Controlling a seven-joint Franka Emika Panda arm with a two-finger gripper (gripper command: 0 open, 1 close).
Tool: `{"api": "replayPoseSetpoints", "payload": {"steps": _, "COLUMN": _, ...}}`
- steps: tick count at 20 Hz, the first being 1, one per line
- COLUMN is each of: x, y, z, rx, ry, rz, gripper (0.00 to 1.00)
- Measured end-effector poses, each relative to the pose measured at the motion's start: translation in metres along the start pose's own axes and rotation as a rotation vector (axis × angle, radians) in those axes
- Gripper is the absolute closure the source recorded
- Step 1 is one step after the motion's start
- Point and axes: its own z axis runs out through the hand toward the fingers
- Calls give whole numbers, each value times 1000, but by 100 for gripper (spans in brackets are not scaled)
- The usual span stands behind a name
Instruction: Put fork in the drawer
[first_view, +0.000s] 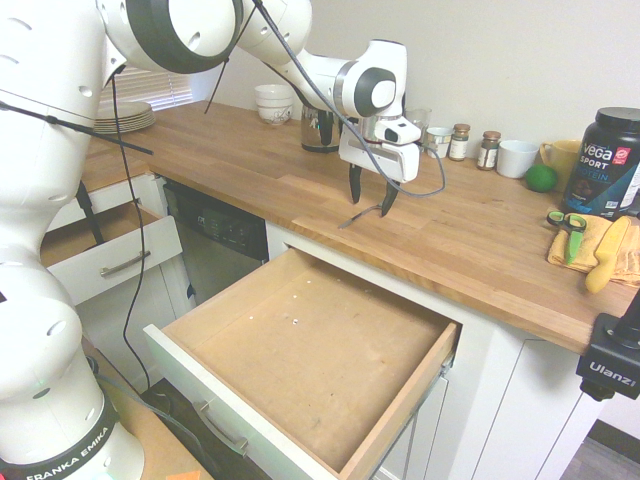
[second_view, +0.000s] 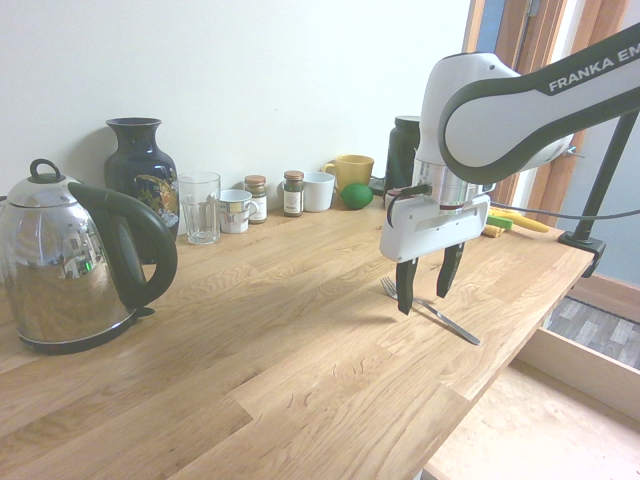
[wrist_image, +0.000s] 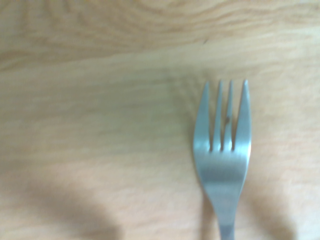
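Note:
The silver fork (first_view: 351, 221) lies flat on the wooden countertop (first_view: 460, 240) near its front edge, above the drawer. My gripper (first_view: 369, 204) points straight down over the fork (second_view: 456, 329), open, its fingertips (second_view: 403, 306) still well above the countertop. Nothing is held. The wrist view shows the fork's head (wrist_image: 222, 160) close up on the wood. The wide drawer (first_view: 300, 360) is pulled out below the counter, its bare light-brown floor showing.
A smaller drawer (first_view: 110, 255) stands open at the left. A kettle (second_view: 70, 265), vase (second_view: 140, 165), glass (second_view: 200, 207), jars and mugs line the back wall. Green-handled scissors (first_view: 567, 224) lie on a yellow cloth beside a black tub (first_view: 605, 165) at the right.

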Motion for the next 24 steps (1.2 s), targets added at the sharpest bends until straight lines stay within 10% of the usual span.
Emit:
{"api": "replayPoseSetpoints", "payload": {"steps": 5, "x": 6, "y": -6, "z": 3, "rx": -4, "ry": -3, "rz": -2, "gripper": 0}}
{"api": "replayPoseSetpoints", "payload": {"steps": 6, "x": 7, "y": -7, "z": 4, "rx": -3, "ry": -3, "rz": -3, "gripper": 100}}
{"api": "replayPoseSetpoints", "payload": {"steps": 24, "x": 8, "y": -12, "z": 6, "rx": -7, "ry": -9, "rz": -5, "gripper": 100}}
